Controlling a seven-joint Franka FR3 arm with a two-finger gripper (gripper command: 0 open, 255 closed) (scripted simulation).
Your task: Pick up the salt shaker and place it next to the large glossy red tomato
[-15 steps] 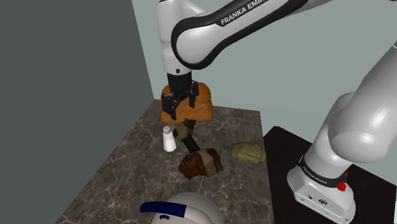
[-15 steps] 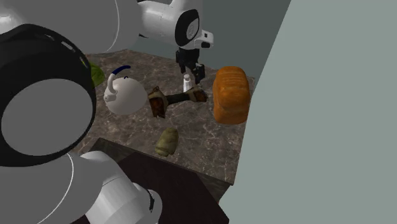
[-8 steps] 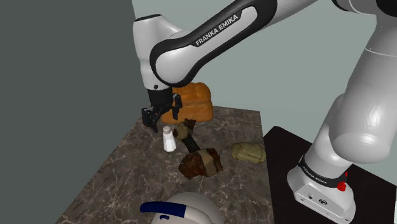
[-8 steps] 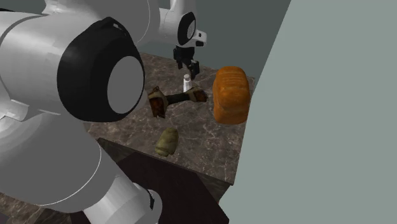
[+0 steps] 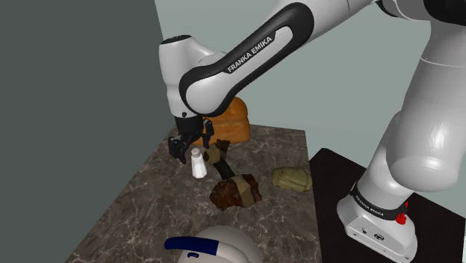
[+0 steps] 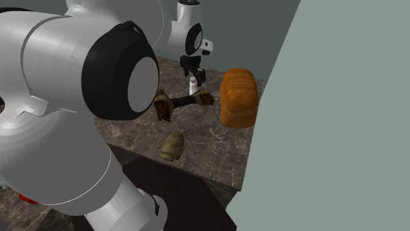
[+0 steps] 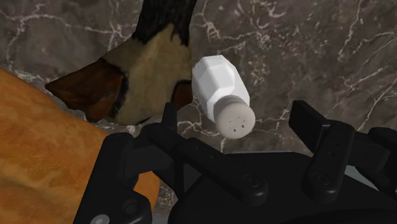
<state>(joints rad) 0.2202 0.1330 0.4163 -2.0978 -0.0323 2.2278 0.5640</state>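
Progress: early. The salt shaker [image 5: 199, 163] is not yet gripped or lifted. It stands upright on the marbled counter [image 5: 142, 202], left of centre in the shoulder view, just beside a brown-and-tan object [image 5: 218, 153]. Grasp, lift and carry to the tomato are all outstanding.

Arm: reaches in from the upper right, wrist turned downward. The gripper [image 5: 188, 145] hovers just above the shaker's cap — jaws spread, touching nothing.

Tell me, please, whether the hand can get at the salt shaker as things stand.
Probably yes: the open hand hovers just above the salt shaker, whose cap shows between the spread fingers, untouched. The brown object lies close beside it and might crowd one finger.
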